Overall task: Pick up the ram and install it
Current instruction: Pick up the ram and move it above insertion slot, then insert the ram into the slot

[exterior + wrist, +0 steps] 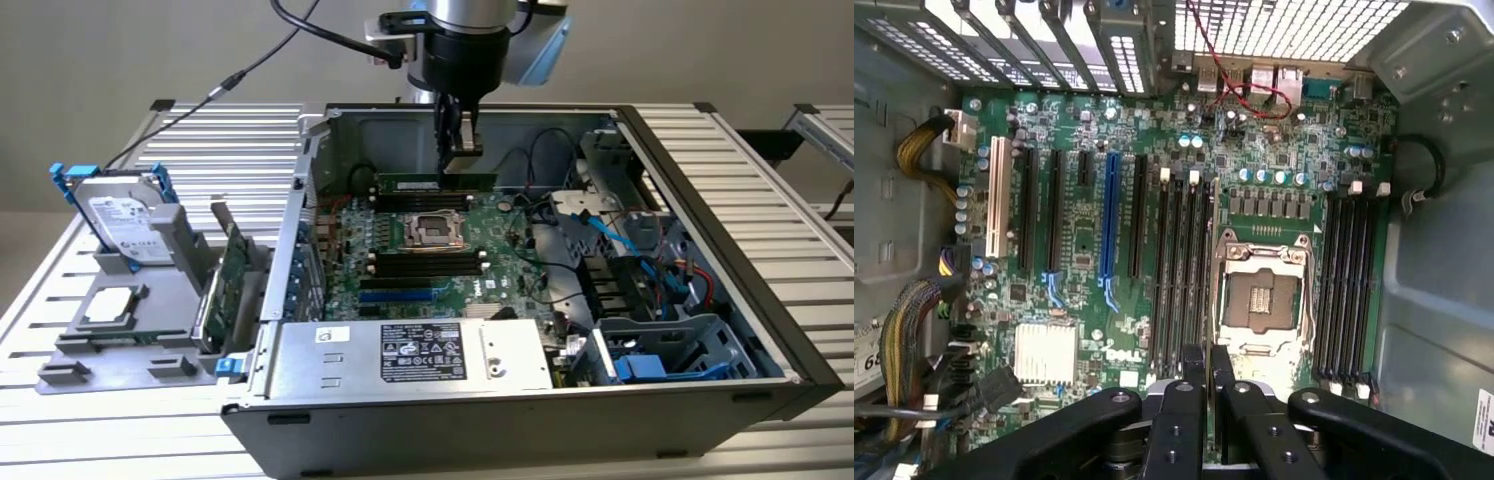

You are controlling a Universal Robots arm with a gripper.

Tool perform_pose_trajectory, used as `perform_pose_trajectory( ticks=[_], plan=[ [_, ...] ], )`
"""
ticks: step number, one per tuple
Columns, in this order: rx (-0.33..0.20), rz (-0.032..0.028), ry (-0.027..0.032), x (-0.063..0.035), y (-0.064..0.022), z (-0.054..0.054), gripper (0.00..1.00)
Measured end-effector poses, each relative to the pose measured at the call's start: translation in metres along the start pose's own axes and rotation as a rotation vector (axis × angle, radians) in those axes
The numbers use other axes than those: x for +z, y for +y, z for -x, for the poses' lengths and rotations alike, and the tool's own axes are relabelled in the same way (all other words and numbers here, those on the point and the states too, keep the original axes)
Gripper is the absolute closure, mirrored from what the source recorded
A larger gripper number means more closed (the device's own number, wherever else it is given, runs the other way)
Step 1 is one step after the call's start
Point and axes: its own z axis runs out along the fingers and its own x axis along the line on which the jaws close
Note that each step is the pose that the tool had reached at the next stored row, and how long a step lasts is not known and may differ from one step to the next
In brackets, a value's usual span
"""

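The ram [414,183] is a thin green stick held level inside the open computer case [694,160], just beyond the CPU socket [430,228] on the motherboard. My gripper [463,165] reaches down from above and is shut on the stick's upper edge, right of its middle. In the wrist view the two black fingers [1192,385] stand close together with the ram edge-on between them. They hang over the black memory slots [1179,270] beside the CPU socket [1264,295]. Whether the stick touches a slot I cannot tell.
A grey holder [120,340] on the exterior view's left carries a hard drive [127,220] and an upright green expansion card [230,275]. The power supply [427,350] fills the case's near side. Blue cables [614,235] and a drive cage [667,350] crowd the right.
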Motion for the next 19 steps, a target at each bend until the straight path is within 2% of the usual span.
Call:
perform_pose_trajectory(
  ticks=[15,19],
  plan=[
    [0.000,0.0000,-0.0001,0.0000,0.0000,0.0000,0.86],
    [0.000,-0.0004,0.0014,0.0066,0.0059,0.0004,0.86]
  ],
)
